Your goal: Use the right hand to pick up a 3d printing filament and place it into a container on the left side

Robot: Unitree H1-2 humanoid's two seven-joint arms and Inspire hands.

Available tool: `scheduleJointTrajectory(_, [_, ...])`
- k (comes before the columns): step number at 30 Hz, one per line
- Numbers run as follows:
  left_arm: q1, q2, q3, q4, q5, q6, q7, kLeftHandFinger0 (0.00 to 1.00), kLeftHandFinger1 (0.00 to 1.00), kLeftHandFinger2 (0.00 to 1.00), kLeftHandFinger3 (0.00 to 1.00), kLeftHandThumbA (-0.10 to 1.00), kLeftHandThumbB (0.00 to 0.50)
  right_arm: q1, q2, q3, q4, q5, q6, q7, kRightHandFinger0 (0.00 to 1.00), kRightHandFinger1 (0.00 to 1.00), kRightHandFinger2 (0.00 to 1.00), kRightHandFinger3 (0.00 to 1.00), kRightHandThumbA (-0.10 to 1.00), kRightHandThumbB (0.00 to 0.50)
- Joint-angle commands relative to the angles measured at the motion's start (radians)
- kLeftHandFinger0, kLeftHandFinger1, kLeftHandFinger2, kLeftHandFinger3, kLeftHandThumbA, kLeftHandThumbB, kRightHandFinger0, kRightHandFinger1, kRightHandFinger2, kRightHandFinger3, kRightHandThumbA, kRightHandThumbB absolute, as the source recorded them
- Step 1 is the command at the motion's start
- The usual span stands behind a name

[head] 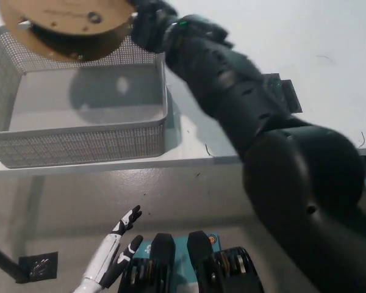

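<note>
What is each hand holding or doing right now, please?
Left hand: open, resting low, holding nothing.
Right hand: shut on the filament spool above the basket.

A white table (pixel 329 36) filled the upper part of the head view, its front edge running across the picture at about mid-height, with a black square patch (pixel 287 91) lying on its surface at the right. Below the edge lay a grey, smooth floor (pixel 61 201), on which a dark table leg ended in a black foot plate (pixel 38 265) at the lower left. Soft shadows fell on the tabletop under even light.
</note>
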Motion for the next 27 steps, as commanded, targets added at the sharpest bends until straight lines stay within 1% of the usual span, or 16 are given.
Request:
scheduleJointTrajectory(1, [-0.008,0.013,0.001,-0.018,-0.021,-0.042,-0.026,1.00,1.00,1.00,1.00,1.00,0.303,-0.111,0.004,0.084,-0.037,-0.041,-0.067,0.062,1.00,1.00,1.00,1.00,0.40,0.432])
scheduleJointTrajectory(2, [-0.010,0.014,0.002,-0.020,-0.022,-0.042,-0.031,1.00,1.00,1.00,1.00,1.00,0.305,-0.104,-0.003,0.156,-0.038,-0.095,-0.060,0.173,1.00,1.00,1.00,1.00,0.57,0.460])
scheduleJointTrajectory(5, [-0.010,0.013,0.004,-0.021,-0.022,-0.042,-0.035,1.00,1.00,1.00,1.00,1.00,0.305,-0.103,-0.005,0.185,-0.039,-0.072,-0.061,0.175,1.00,1.00,1.00,1.00,0.57,0.457])
scheduleJointTrajectory(6, [-0.011,0.017,0.004,-0.023,-0.028,-0.042,-0.042,1.00,1.00,1.00,1.00,1.00,0.298,-0.093,-0.005,0.201,-0.037,-0.076,-0.081,0.190,1.00,1.00,1.00,1.00,0.68,0.495])
scheduleJointTrajectory(7, [-0.012,0.017,0.004,-0.024,-0.029,-0.042,-0.045,1.00,1.00,1.00,1.00,1.00,0.305,-0.087,-0.007,0.218,-0.036,-0.078,-0.090,0.202,1.00,1.00,1.00,1.00,0.75,0.499])
scheduleJointTrajectory(8, [-0.013,0.017,0.006,-0.023,-0.028,-0.042,-0.046,1.00,1.00,1.00,1.00,1.00,0.308,-0.085,-0.011,0.232,-0.035,-0.081,-0.092,0.209,1.00,1.00,1.00,1.00,0.77,0.500])
scheduleJointTrajectory(9, [-0.012,0.018,0.006,-0.023,-0.026,-0.042,-0.045,1.00,1.00,1.00,1.00,1.00,0.309,-0.082,-0.012,0.232,-0.035,-0.074,-0.090,0.209,1.00,1.00,1.00,1.00,0.78,0.500])
scheduleJointTrajectory(12, [-0.012,0.017,0.008,-0.024,-0.025,-0.042,-0.047,1.00,1.00,1.00,1.00,1.00,0.309,-0.081,-0.013,0.240,-0.034,-0.065,-0.091,0.211,1.00,1.00,1.00,1.00,0.79,0.500])
scheduleJointTrajectory(13, [-0.014,0.017,0.009,-0.027,-0.014,-0.042,-0.048,1.00,1.00,1.00,1.00,1.00,0.306,-0.079,-0.027,0.251,-0.036,-0.074,-0.088,0.215,1.00,1.00,1.00,1.00,0.84,0.500])
scheduleJointTrajectory(17, [-0.015,0.015,0.010,-0.026,-0.012,-0.042,-0.049,1.00,1.00,1.00,1.00,1.00,0.305,-0.080,-0.030,0.260,-0.036,-0.069,-0.089,0.217,1.00,1.00,1.00,1.00,0.84,0.500])
scheduleJointTrajectory(19, [-0.017,0.015,0.006,-0.024,-0.017,-0.042,-0.048,1.00,1.00,1.00,1.00,1.00,0.298,-0.095,-0.047,0.292,-0.041,-0.096,-0.083,0.214,1.00,1.00,1.00,1.00,0.91,0.500])
scheduleJointTrajectory(23, [-0.020,0.012,0.004,-0.020,-0.017,-0.042,-0.046,1.00,1.00,1.00,1.00,1.00,0.295,-0.099,-0.054,0.313,-0.043,-0.098,-0.079,0.211,1.00,1.00,1.00,1.00,0.94,0.500])
scheduleJointTrajectory(24, [-0.020,0.012,0.002,-0.020,-0.020,-0.042,-0.048,1.00,1.00,1.00,1.00,1.00,0.287,-0.106,-0.084,0.327,-0.056,-0.110,-0.113,0.219,1.00,1.00,1.00,1.00,0.93,0.458])
scheduleJointTrajectory(25, [-0.020,0.011,0.001,-0.020,-0.021,-0.042,-0.049,1.00,1.00,1.00,1.00,1.00,0.286,-0.109,-0.097,0.334,-0.062,-0.114,-0.127,0.223,1.00,1.00,1.00,1.00,0.92,0.456])
scheduleJointTrajectory(26, [-0.021,0.009,0.005,-0.019,-0.024,-0.042,-0.053,1.00,1.00,1.00,1.00,1.00,0.294,-0.118,-0.113,0.327,-0.071,-0.106,-0.129,0.209,1.00,1.00,1.00,1.00,0.88,0.491])
scheduleJointTrajectory(27, [-0.021,0.009,0.005,-0.019,-0.024,-0.042,-0.053,1.00,1.00,1.00,1.00,1.00,0.294,-0.119,-0.115,0.328,-0.072,-0.104,-0.129,0.208,1.00,1.00,1.00,1.00,0.87,0.494])
